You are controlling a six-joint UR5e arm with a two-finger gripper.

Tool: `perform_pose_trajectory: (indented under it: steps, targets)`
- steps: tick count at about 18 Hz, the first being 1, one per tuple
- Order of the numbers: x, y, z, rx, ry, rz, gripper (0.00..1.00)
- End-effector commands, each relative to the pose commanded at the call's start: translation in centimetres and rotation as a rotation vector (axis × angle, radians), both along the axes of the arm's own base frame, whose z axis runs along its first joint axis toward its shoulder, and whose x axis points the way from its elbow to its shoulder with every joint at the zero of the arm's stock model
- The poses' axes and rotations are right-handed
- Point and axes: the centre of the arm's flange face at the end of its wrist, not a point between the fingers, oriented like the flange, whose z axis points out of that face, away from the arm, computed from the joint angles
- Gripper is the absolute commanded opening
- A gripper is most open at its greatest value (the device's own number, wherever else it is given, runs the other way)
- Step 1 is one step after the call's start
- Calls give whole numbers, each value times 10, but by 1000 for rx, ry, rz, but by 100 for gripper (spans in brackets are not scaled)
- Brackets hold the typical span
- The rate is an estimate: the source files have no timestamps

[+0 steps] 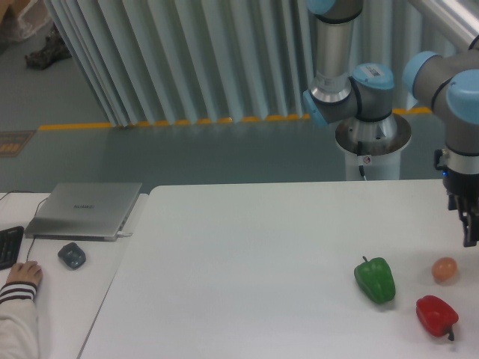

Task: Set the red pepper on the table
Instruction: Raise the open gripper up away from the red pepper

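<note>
The red pepper (pixel 436 315) lies on its side on the white table (pixel 247 262), near the front right corner, with its dark stem pointing down and right. My gripper (pixel 470 233) hangs at the right edge of the view, above and to the right of the pepper and well apart from it. Its fingers point down, are partly cut off by the frame edge and hold nothing.
A green pepper (pixel 375 280) lies left of the red one. A small orange-pink ball (pixel 444 269) sits just behind the red pepper, under the gripper. On the adjoining desk at the left are a grey laptop (pixel 86 209), a mouse (pixel 72 256) and a person's hand (pixel 22 275).
</note>
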Motion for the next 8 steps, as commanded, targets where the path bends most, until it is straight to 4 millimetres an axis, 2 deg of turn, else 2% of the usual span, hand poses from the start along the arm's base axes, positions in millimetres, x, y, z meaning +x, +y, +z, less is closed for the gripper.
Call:
perform_pose_trajectory:
  steps: [8]
  targets:
    - [0,3,-7,10,-16,-5,100]
